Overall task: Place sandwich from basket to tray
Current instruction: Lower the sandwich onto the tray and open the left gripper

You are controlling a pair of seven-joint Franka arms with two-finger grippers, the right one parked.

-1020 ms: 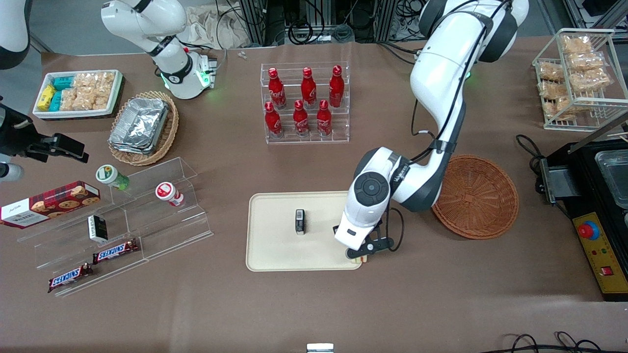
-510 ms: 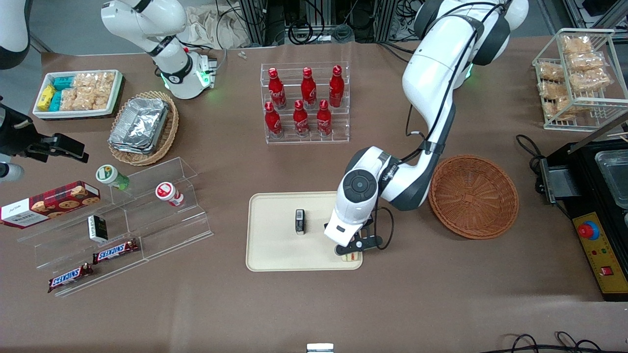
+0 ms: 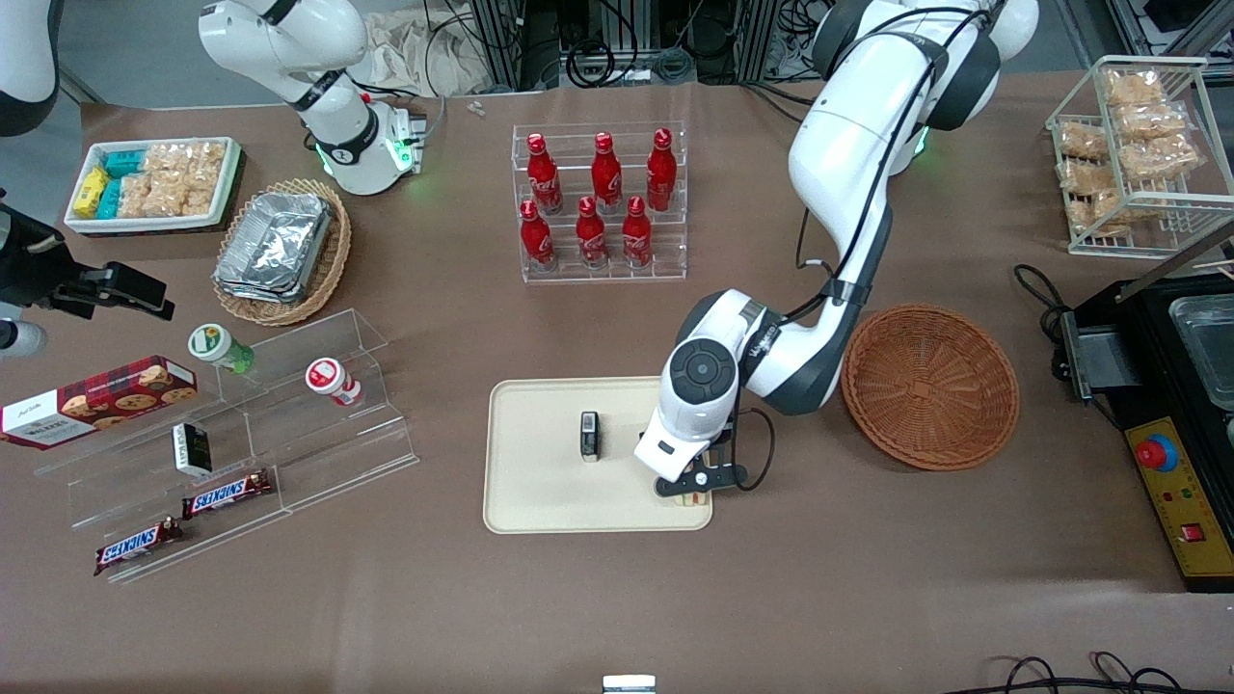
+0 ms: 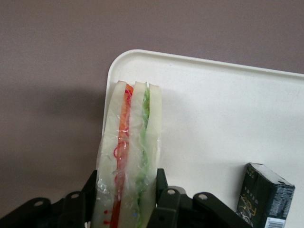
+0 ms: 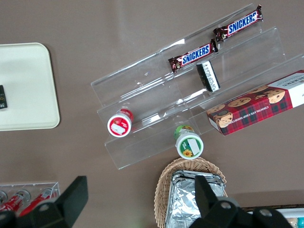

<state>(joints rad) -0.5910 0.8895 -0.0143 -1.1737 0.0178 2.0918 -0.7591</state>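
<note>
My gripper hangs over the corner of the cream tray nearest the front camera and the basket, shut on the sandwich. The wrapped wedge stands on edge between the black fingers, white bread with red-orange and green layers, and it reaches over the tray's rounded corner and rim. In the front view only a sliver of the sandwich shows under the gripper. The reddish-brown wicker basket lies beside the tray toward the working arm's end, with nothing in it.
A small black box lies on the tray close to the gripper. A rack of red bottles stands farther from the front camera than the tray. A clear tiered shelf with snacks sits toward the parked arm's end.
My gripper has carried the sandwich from the tray's outer edge inward over its corner, moving away from the basket and slightly farther from the front camera.
</note>
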